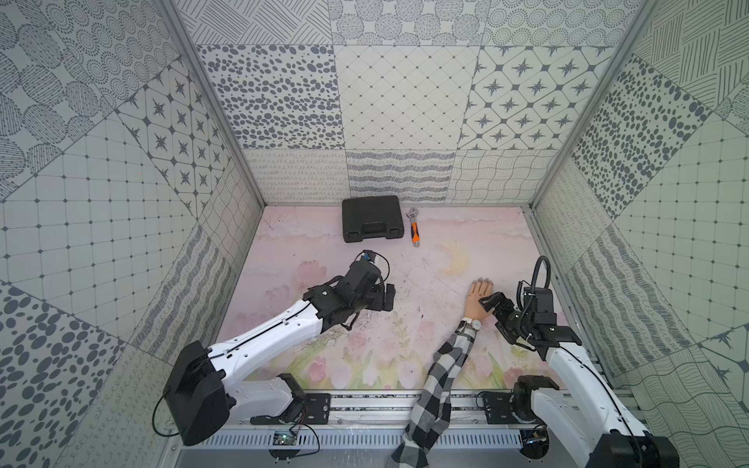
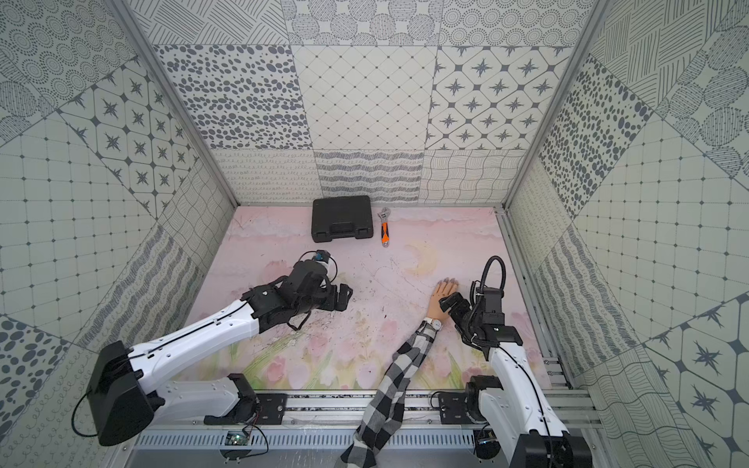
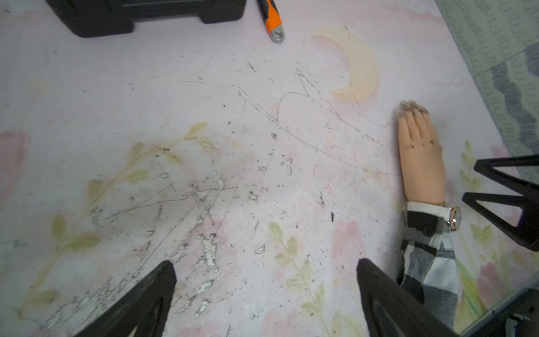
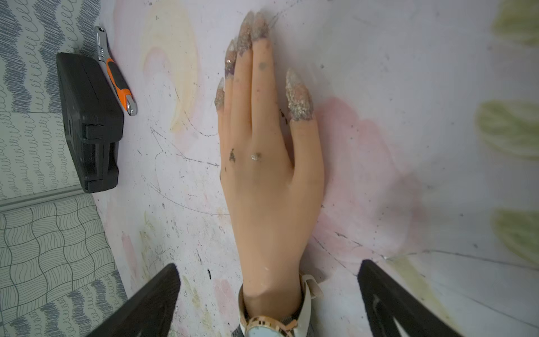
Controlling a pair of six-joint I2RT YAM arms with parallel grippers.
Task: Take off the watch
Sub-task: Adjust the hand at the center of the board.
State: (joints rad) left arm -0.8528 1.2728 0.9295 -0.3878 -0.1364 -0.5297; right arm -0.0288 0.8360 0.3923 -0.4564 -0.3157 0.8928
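The watch [image 1: 476, 323] [image 2: 436, 323] sits on the wrist of a mannequin hand [image 1: 479, 291] that lies flat on the pink mat, right of centre. It has a round pale face with a rose-gold rim and a whitish strap [image 4: 306, 303]. A black-and-white checked sleeve [image 1: 446, 364] covers the arm behind it. My right gripper [image 1: 489, 304] [image 4: 268, 267] hovers open over the hand; its fingers stand wide on either side of the wrist, just ahead of the watch [image 4: 268, 328]. My left gripper [image 1: 389, 298] [image 3: 265, 264] is open over bare mat, well left of the hand [image 3: 420, 163], holding nothing.
A shut black tool case [image 1: 372, 219] lies by the back wall with an orange-handled wrench [image 1: 414, 229] beside it. Patterned walls close in the mat on three sides. A metal rail [image 1: 364, 405] runs along the front edge, and the sleeve hangs over it.
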